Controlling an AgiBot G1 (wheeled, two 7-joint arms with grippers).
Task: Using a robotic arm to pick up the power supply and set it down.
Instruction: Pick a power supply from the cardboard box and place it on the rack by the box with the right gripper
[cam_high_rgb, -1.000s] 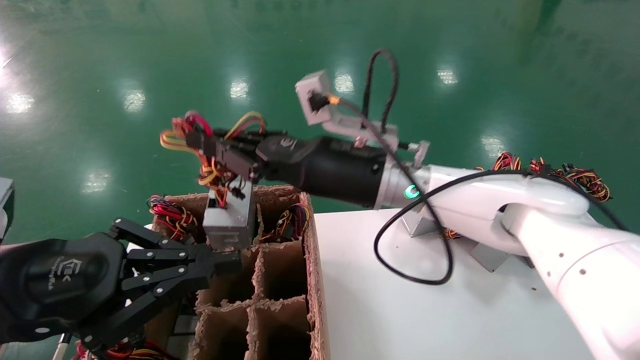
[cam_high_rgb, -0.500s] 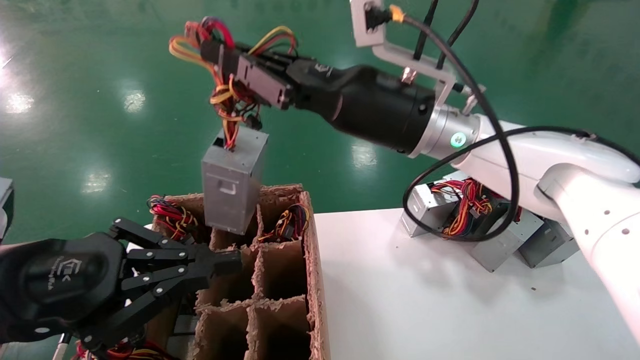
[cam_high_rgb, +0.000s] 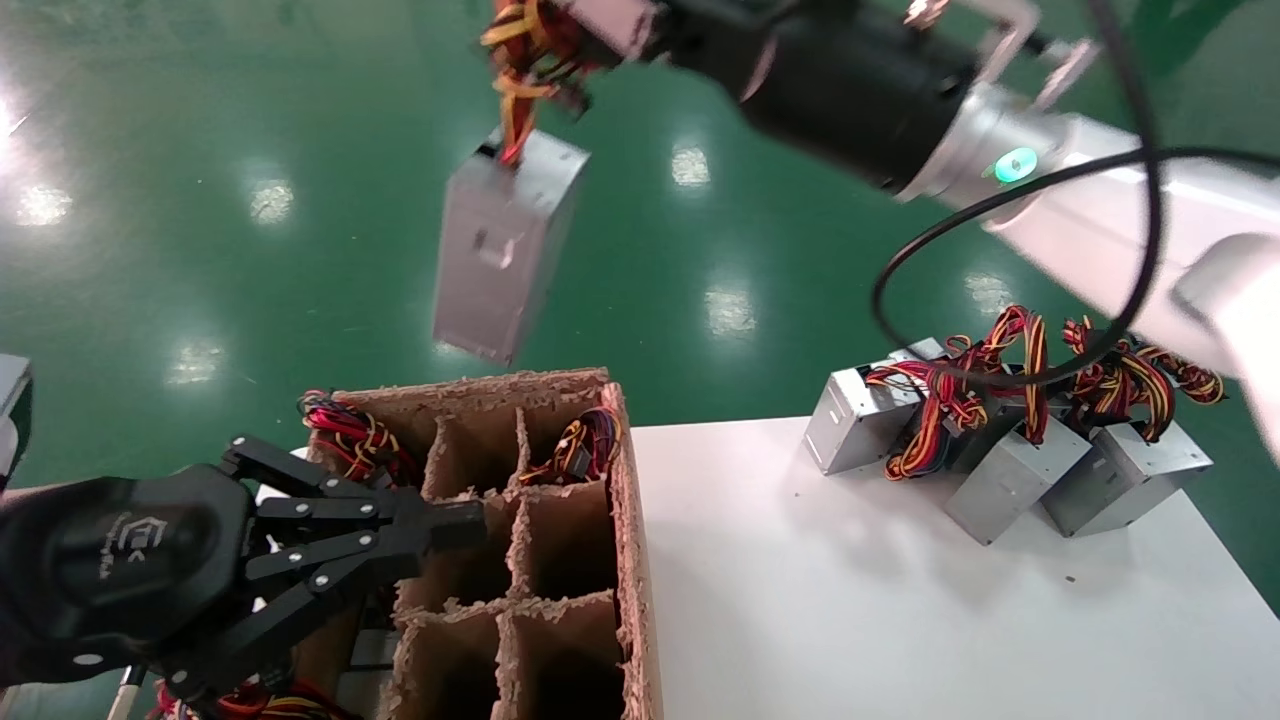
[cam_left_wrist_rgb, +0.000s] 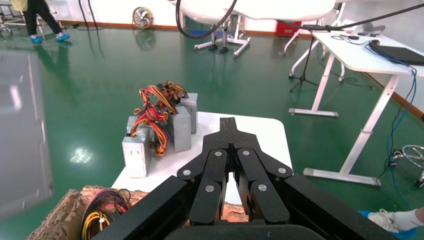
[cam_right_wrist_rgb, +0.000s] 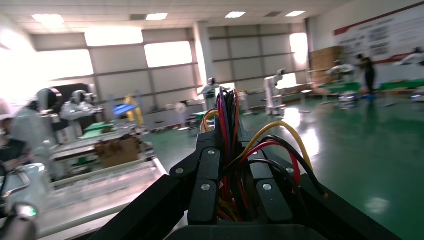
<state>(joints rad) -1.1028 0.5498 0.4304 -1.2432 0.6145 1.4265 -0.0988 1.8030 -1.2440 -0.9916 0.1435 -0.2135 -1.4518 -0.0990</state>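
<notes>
Head view: your right gripper (cam_right_wrist_rgb: 235, 165) was clamped on the wire bundle (cam_high_rgb: 520, 45), so the power supply (cam_high_rgb: 505, 255), seemingly a heavy rigid box, dangled tilted above the cardboard crate (cam_high_rgb: 625, 520); a grip on the casing looked steadier; left gripper (cam_high_rgb: 445, 525) idled closed, empty.

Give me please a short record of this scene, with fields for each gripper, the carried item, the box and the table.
right gripper: raised high, shut on the wire bundle
power supply: hangs tilted by its wires, in the air above the box
left gripper: shut, over the box's near-left part, holds nothing
box: cardboard, divided into cells; some hold wires
table: white; four power supplies at its far side
</notes>
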